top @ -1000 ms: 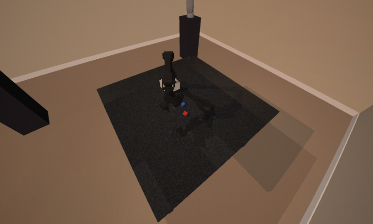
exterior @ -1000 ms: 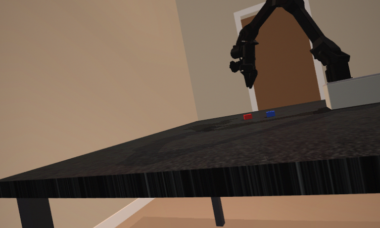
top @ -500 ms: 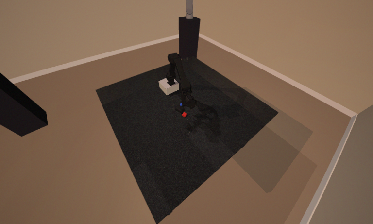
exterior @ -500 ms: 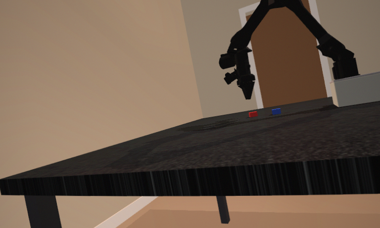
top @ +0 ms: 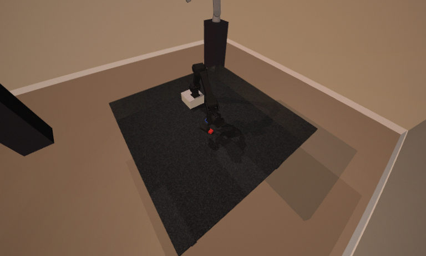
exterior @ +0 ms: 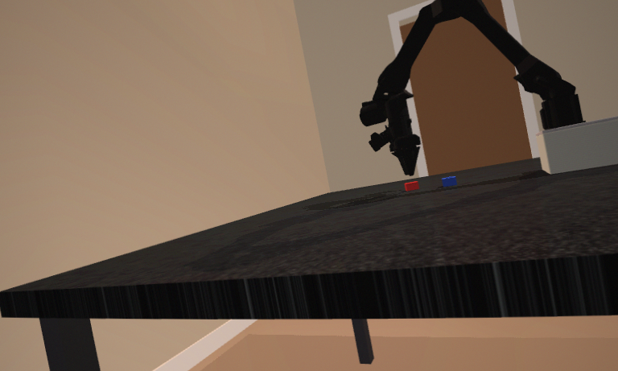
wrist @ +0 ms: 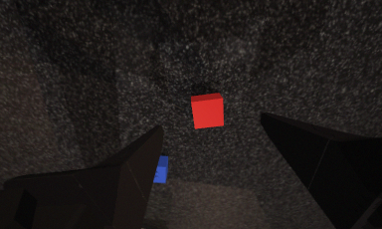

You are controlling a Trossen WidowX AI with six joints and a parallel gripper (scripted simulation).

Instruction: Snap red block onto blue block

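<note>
Red block rests on the dark table, apart from the blue block. Above it hovers the gripper, jaws spread wide and holding nothing

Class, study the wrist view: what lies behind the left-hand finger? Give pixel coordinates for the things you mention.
Part of the blue block [exterior: 448,181] [wrist: 161,169] shows past the finger's [wrist: 130,176] edge; its remainder is covered, as is the tabletop [top: 176,165] [exterior: 364,239] [wrist: 224,55] there.

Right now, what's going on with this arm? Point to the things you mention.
The black arm has its gripper [top: 212,130] [exterior: 409,175] [wrist: 210,122] open and empty, hovering above the red block [top: 211,131] [exterior: 411,186] [wrist: 209,113]. The block sits on the dark tabletop, apart from the blue block [exterior: 449,181] [wrist: 161,170]. Neither picking up nor pressing together is done; it looks lined up for a grasp.
</note>
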